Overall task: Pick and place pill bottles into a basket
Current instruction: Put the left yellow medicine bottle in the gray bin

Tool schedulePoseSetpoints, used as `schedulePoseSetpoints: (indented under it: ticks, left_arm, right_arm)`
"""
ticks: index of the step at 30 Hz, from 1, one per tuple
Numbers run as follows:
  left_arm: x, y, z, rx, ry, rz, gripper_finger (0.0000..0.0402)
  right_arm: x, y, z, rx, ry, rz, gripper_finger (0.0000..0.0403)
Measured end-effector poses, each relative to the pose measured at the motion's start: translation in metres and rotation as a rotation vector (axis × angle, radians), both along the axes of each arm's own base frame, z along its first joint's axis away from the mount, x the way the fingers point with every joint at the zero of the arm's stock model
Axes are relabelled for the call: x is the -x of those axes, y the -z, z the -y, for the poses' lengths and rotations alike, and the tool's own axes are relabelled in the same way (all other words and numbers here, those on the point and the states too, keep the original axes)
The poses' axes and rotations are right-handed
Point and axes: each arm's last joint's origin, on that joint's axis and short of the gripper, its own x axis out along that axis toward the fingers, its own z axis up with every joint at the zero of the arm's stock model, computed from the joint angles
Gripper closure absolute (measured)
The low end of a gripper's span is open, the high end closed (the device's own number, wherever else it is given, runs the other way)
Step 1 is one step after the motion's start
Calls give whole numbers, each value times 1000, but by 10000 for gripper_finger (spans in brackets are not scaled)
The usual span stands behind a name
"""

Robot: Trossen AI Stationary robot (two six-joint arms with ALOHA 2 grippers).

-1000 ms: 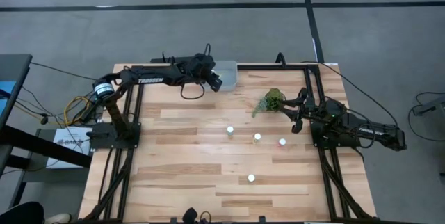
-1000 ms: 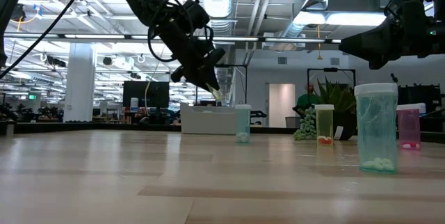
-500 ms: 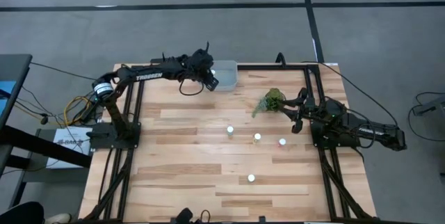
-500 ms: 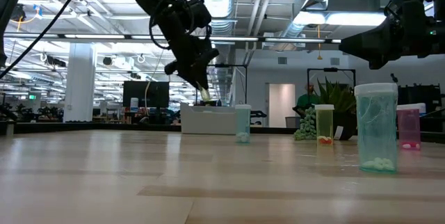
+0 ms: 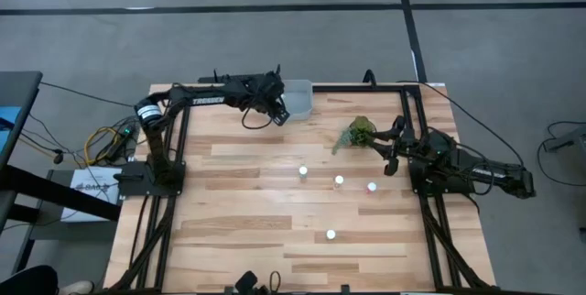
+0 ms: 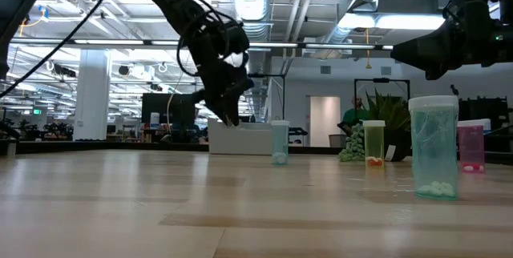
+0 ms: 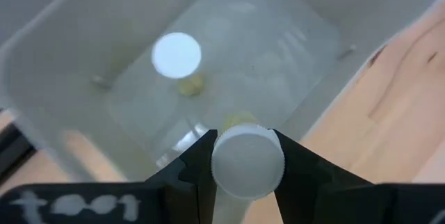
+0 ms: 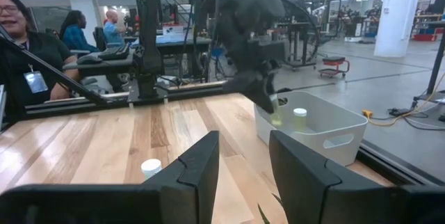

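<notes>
The pale basket [image 5: 299, 99] stands at the table's far edge; it also shows in the low view [image 6: 240, 139] and the right wrist view [image 8: 316, 132]. One white-capped bottle [image 7: 176, 54] stands inside it. My left gripper [image 5: 281, 113] hangs over the basket's near left part, shut on another pill bottle [image 7: 247, 163]. Three white-capped bottles [image 5: 302, 172] [image 5: 339, 181] [image 5: 330, 234] and a reddish one [image 5: 372, 186] stand on the table. My right gripper [image 8: 243, 172] waits open and empty at the right, near the plant. My left gripper pinches the bottle between its two fingers, at the sides of the white cap [image 7: 222, 165]. The fingers come from above, pointing down into the basket [image 7: 278, 50]. The bottle is lifted clear, its cap toward the wrist, over the basket's floor and wall.
A green leafy plant [image 5: 355, 134] lies right of the basket. A black metal frame [image 5: 417, 139] runs along the table's sides and far edge. Bare wood lies left of and in front of the bottles. People sit beyond the table in the right wrist view [image 8: 28, 50].
My left gripper has tipped from a slant to pointing more steeply down and has sunk a little toward the basket, still shut on the bottle. My right arm has kept still.
</notes>
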Motion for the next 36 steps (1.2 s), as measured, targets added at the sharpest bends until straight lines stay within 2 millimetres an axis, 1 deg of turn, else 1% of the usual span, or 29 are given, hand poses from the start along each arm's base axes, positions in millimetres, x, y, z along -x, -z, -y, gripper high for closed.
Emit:
schedulePoseSetpoints:
  ticks: [4,7,12,20,25,36]
  left_arm:
    - [-6,14,-8,22,-3,-33,303]
    - [-9,20,-12,44,1,-80,303]
    - [-15,15,-16,52,19,-145,303]
    - [-21,-4,-20,32,42,-137,282]
    - [-19,-3,-19,44,43,-158,271]
    - [-17,-2,-19,39,33,-186,270]
  right_arm:
    - [0,0,0,0,-1,2,282]
    - [0,0,0,0,0,2,282]
    - [0,0,0,0,0,2,282]
    - [0,0,0,0,0,2,282]
    - [0,0,0,0,0,2,282]
    - [0,0,0,0,0,2,282]
